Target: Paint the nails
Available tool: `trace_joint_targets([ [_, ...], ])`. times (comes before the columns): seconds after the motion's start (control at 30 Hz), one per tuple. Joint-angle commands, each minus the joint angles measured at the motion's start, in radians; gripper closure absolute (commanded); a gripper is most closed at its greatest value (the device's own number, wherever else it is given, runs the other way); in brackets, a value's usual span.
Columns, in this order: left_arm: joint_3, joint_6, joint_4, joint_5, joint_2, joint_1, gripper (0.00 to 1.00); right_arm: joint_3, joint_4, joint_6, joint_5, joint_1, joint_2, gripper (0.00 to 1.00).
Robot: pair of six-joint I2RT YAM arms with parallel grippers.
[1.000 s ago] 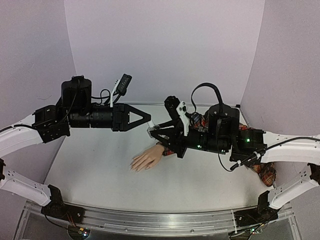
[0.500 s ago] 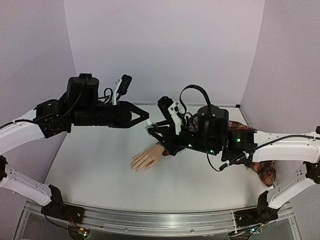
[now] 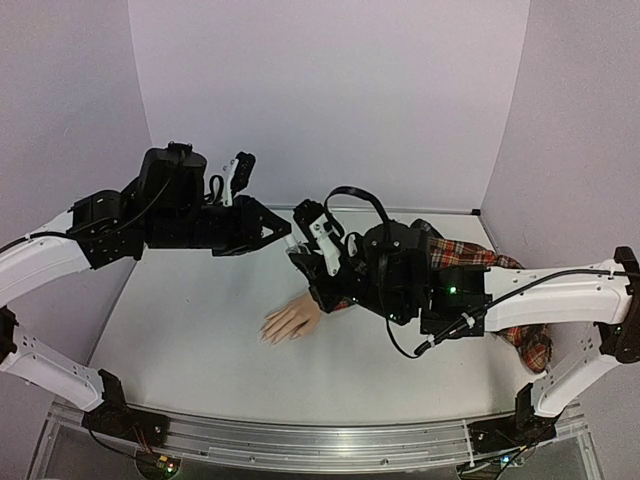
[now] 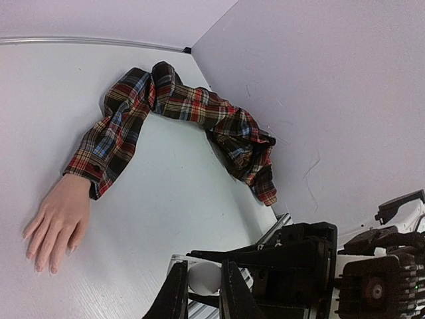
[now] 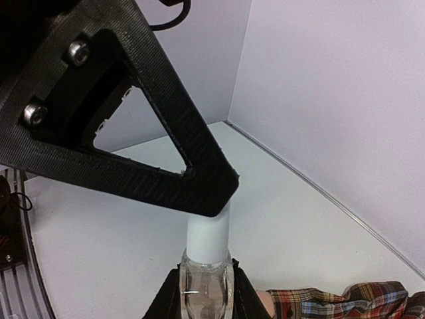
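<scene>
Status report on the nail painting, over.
Left gripper shut on white cap; right gripper shut on clear bottle. Mannequin hand lies flat, nails exposed. Nothing blocking it.

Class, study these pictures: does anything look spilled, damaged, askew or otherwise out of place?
Nothing spilled or broken. Only the plaid sleeve looks untidy, twisted and bunched toward the back corner. The mannequin hand lies flat; the right tool grips the bottle, the left tool its cap.

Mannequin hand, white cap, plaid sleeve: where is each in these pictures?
mannequin hand (image 4: 58, 216), left wrist view, on the back of the hand.
white cap (image 5: 208, 236), right wrist view, on its bare side wall.
plaid sleeve (image 4: 119, 135), left wrist view, on the forearm stretch above the cuff.
</scene>
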Motion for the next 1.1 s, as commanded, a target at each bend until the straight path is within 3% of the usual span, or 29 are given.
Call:
trace_joint_targets([
  [0.0,0.060,-0.038,0.004,-0.044,0.007,0.005,1.00,0.045,0.015,-0.050,0.157,0.011,0.007,1.00],
  [0.03,0.053,-0.032,0.026,-0.021,0.007,0.005,0.99,0.038,0.015,-0.047,0.138,0.011,0.003,1.00],
  [0.07,0.045,-0.022,0.047,0.008,0.005,0.005,0.92,0.031,0.015,-0.042,0.102,0.009,-0.009,1.00],
  [0.13,0.020,0.005,0.107,0.048,-0.016,0.006,0.59,-0.004,0.017,-0.004,-0.046,-0.011,-0.041,1.00],
  [0.2,-0.047,0.041,0.200,0.089,-0.062,0.007,0.37,-0.052,0.036,0.067,-0.244,-0.057,-0.089,1.00],
  [0.27,-0.131,0.083,0.325,0.158,-0.123,0.008,0.24,-0.102,0.080,0.165,-0.473,-0.115,-0.137,1.00],
  [0.3,-0.161,0.095,0.372,0.192,-0.140,0.009,0.22,-0.121,0.108,0.205,-0.568,-0.134,-0.156,1.00],
  [0.43,-0.210,0.122,0.467,0.302,-0.150,0.011,0.24,-0.145,0.186,0.316,-0.868,-0.184,-0.201,1.00],
  [0.57,-0.218,0.127,0.555,0.433,-0.117,0.010,0.30,-0.134,0.227,0.369,-0.971,-0.202,-0.219,1.00],
  [0.8,-0.209,0.127,0.607,0.522,-0.092,0.011,0.53,-0.100,0.231,0.384,-1.000,-0.210,-0.203,1.00],
  [1.07,-0.202,0.135,0.585,0.535,-0.083,0.011,0.62,-0.098,0.239,0.360,-0.901,-0.210,-0.187,1.00],
])
